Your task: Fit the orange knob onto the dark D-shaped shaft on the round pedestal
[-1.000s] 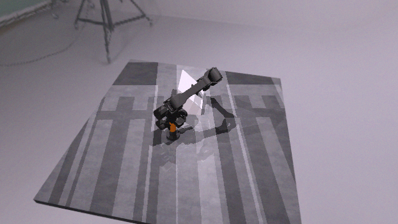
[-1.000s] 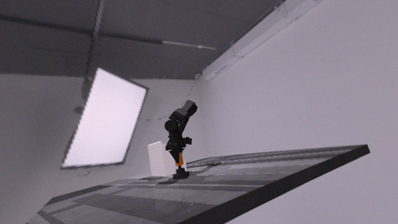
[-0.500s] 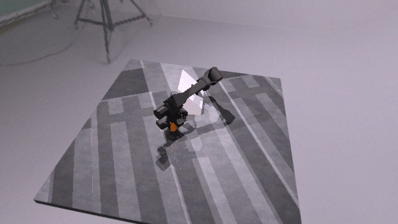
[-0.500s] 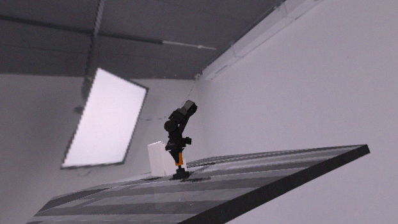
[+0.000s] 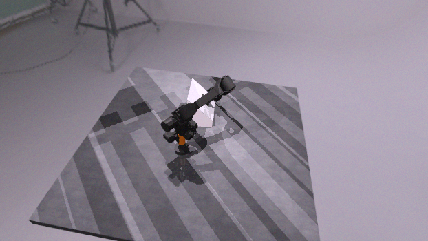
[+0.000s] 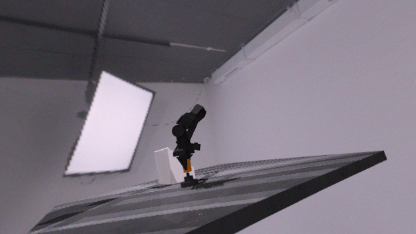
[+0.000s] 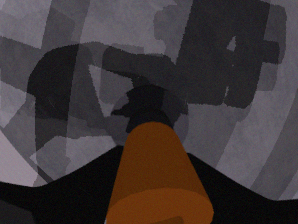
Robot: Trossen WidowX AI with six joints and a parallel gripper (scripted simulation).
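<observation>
The orange knob point(image 5: 182, 140) point(image 6: 188, 166) point(image 7: 157, 172) is upright between the fingers of my gripper point(image 5: 182, 136) point(image 6: 187, 163) point(image 7: 153, 155), which is shut on it. The round dark pedestal point(image 5: 177, 151) point(image 6: 188, 183) stands directly below the knob. In the exterior view a short length of the dark shaft point(image 6: 187, 174) shows between the knob's lower end and the pedestal, so the knob is above the pedestal's base. Whether the shaft's tip is inside the hole cannot be seen. The shaft's flat side and the knob's hole are hidden.
A white angular block point(image 5: 195, 92) point(image 6: 163, 167) stands behind the pedestal, close to the arm. The striped grey table point(image 5: 165, 206) point(image 6: 267, 204) carries dark arm shadows around the pedestal. A tripod point(image 5: 110, 38) stands beyond the table's far edge.
</observation>
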